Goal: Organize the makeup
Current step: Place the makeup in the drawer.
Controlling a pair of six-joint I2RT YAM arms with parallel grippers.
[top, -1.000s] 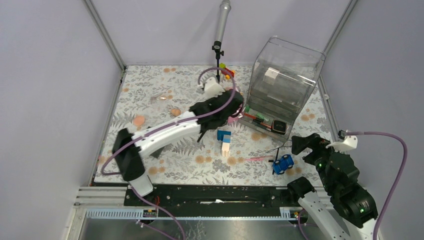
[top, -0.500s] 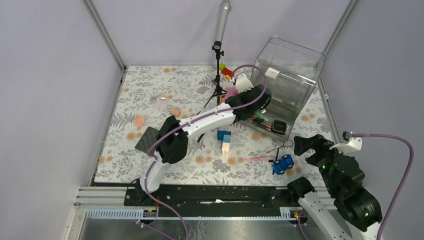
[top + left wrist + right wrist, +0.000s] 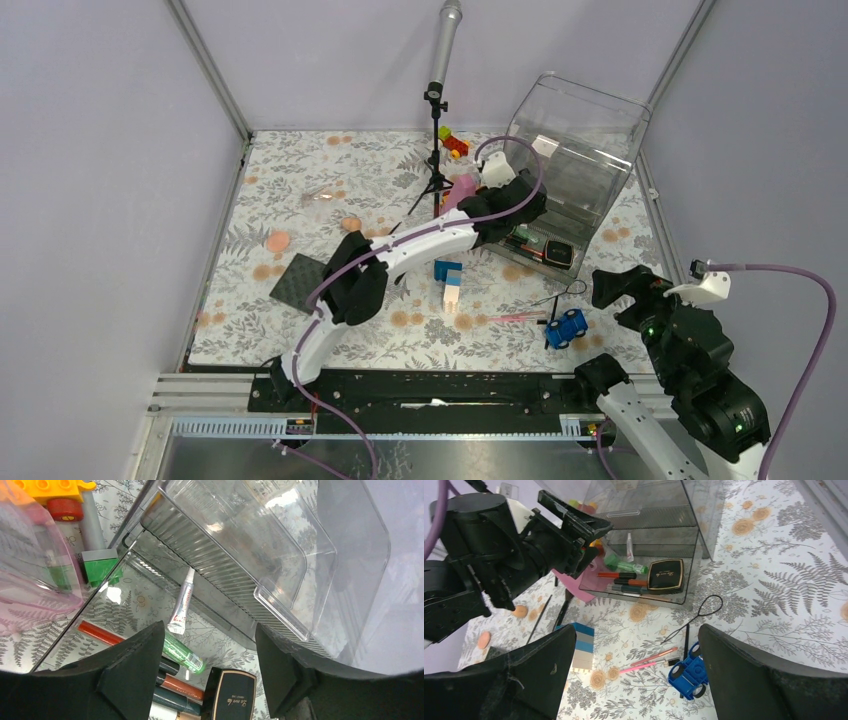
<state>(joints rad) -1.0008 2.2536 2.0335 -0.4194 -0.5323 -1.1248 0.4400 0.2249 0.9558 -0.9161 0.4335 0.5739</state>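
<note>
My left gripper [image 3: 522,207] hangs over the open bottom drawer of the clear organizer [image 3: 575,150], jaws open [image 3: 210,627] and holding nothing. Below them in the drawer lie a small white tube [image 3: 181,602], a green tube [image 3: 184,655], a red pencil [image 3: 100,632] and a black square compact [image 3: 233,694]. My right gripper [image 3: 636,632] stands wide open well to the right of two pink pencils [image 3: 649,660] on the near right of the table. Two peach round sponges [image 3: 277,241] and a flat dark square [image 3: 300,282] lie on the left.
A blue toy car [image 3: 566,327] sits beside the pink pencils, with a black wire loop tool [image 3: 565,292] just behind it. A blue and white block stack [image 3: 449,283] stands mid-table. A microphone stand [image 3: 437,100], coloured blocks [image 3: 455,143] and a pink cone [image 3: 460,190] crowd the organizer's left side.
My left arm swung right from mid-table to the organizer's drawer, and its jaws have opened there. The right arm has hardly moved.
</note>
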